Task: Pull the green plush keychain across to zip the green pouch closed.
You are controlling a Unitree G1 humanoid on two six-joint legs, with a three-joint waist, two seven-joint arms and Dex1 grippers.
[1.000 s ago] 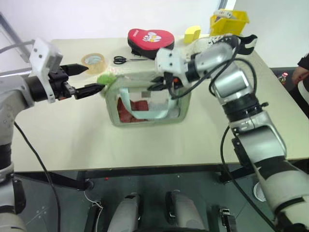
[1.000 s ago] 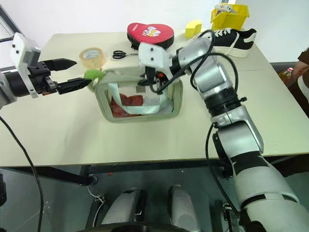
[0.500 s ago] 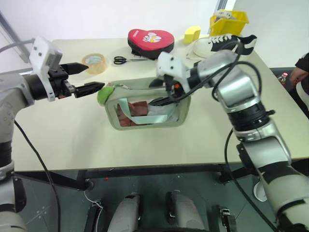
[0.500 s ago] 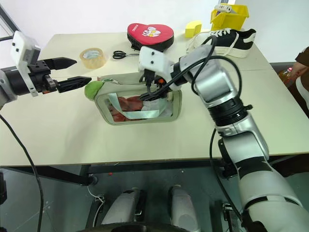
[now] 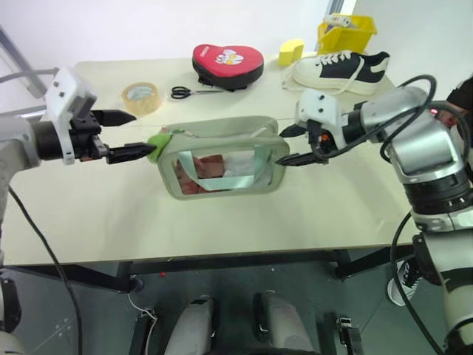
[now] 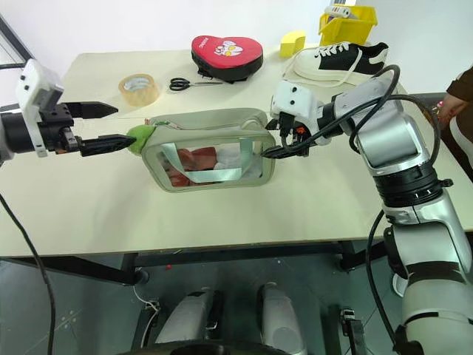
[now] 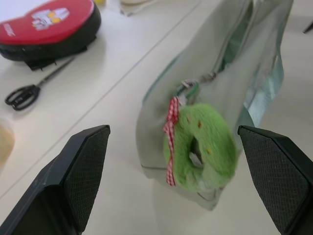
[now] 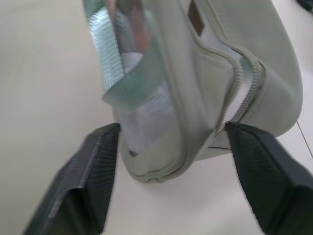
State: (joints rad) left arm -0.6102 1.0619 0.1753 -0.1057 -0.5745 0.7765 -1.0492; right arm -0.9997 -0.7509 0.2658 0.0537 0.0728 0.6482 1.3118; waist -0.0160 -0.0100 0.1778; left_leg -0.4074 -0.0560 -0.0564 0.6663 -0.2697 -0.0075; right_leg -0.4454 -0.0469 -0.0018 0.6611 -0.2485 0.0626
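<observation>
The green pouch lies tilted on the table, its clear window facing up over red and white contents. The green plush keychain hangs at the pouch's left end; in the left wrist view the keychain sits between and beyond the fingers, untouched. My left gripper is open, its lower fingertip close beside the plush. My right gripper is open at the pouch's right end, one finger above and one below that end.
At the back of the table lie a tape roll, scissors, a red heart-shaped case, a yellow block, a black-and-white shoe and a yellow bin. A person's arm shows at the right edge.
My right gripper let go of the pouch's top, opened and swung right to the pouch's right end. The pouch tipped from upright to tilted. The left gripper stayed open by the keychain.
</observation>
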